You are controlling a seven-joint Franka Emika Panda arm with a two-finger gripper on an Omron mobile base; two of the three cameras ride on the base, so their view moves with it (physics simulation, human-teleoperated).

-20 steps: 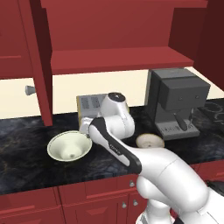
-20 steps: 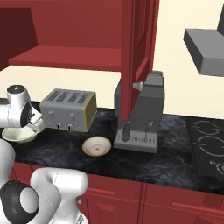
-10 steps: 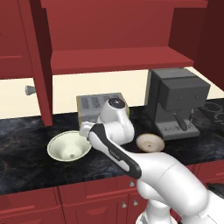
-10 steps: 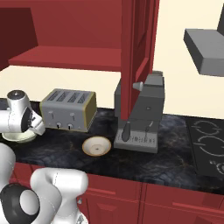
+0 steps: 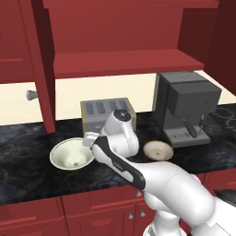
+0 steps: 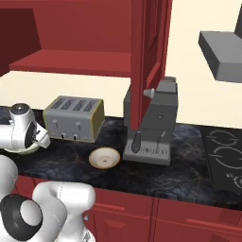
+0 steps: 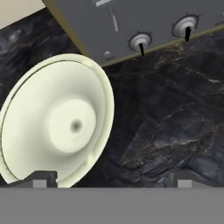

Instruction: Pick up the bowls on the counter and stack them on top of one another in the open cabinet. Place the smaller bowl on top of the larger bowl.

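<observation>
Cream large bowl point(image 5: 72, 154) sits on the black counter point(image 5: 27, 170), left of the toaster point(image 5: 107, 114); the tan small bowl point(image 5: 158, 150) lies well apart, near the coffee machine point(image 5: 184, 106). Gripper point(image 7: 111, 180), jaws spread wide and holding nothing, hangs just beside the large bowl's rim in the hand view, one fingertip point(image 7: 40, 179) over the bowl, the other over bare counter. For a sound grasp, lower so the rim sits between the jaws, then close squarely before lifting toward the cabinet point(image 5: 124, 62) shelf.
</observation>
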